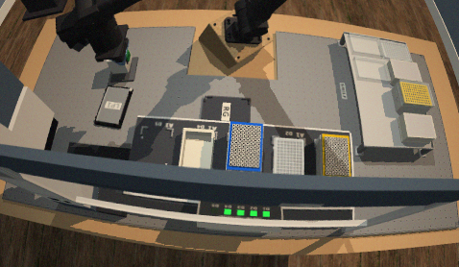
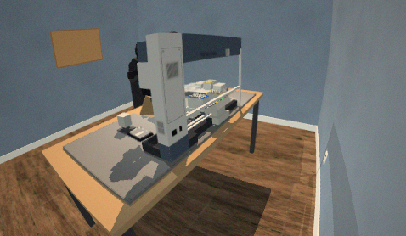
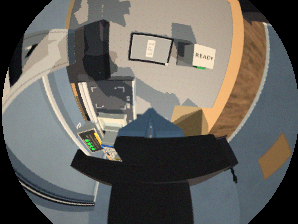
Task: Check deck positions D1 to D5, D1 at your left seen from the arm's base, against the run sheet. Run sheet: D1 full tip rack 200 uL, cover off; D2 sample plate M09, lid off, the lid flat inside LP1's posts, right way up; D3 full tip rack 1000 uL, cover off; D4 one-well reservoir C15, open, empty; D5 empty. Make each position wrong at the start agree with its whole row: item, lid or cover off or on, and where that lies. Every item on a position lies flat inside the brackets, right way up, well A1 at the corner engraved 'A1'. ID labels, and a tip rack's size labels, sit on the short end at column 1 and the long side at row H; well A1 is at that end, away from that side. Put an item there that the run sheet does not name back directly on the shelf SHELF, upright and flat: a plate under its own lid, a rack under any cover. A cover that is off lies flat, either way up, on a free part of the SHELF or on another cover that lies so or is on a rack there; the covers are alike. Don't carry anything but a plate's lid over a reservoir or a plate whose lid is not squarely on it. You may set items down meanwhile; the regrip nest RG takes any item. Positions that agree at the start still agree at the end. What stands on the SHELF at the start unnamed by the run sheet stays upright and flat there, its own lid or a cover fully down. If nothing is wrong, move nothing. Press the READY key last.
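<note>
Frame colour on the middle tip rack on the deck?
Blue, around the tip rack and its dark grid of tips. Top view shows it best.

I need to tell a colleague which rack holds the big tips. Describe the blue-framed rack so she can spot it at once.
In the top view, find the dark deck strip just behind the long blue beam. The blue-framed rack sits midway along it, below the RG nest. Its neighbours are cream and white; only it has a blue border.

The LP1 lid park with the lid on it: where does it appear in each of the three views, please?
Top: the LP1 lid park lies at left, below the gripper.
Exterior: it is the dark flat block left of the machine's white pillar.
Wrist: a pale-faced rectangle near the top centre.
Shared landmark: the READY key stands right beside it, with the shut, empty gripper above the key in the top view.
</note>
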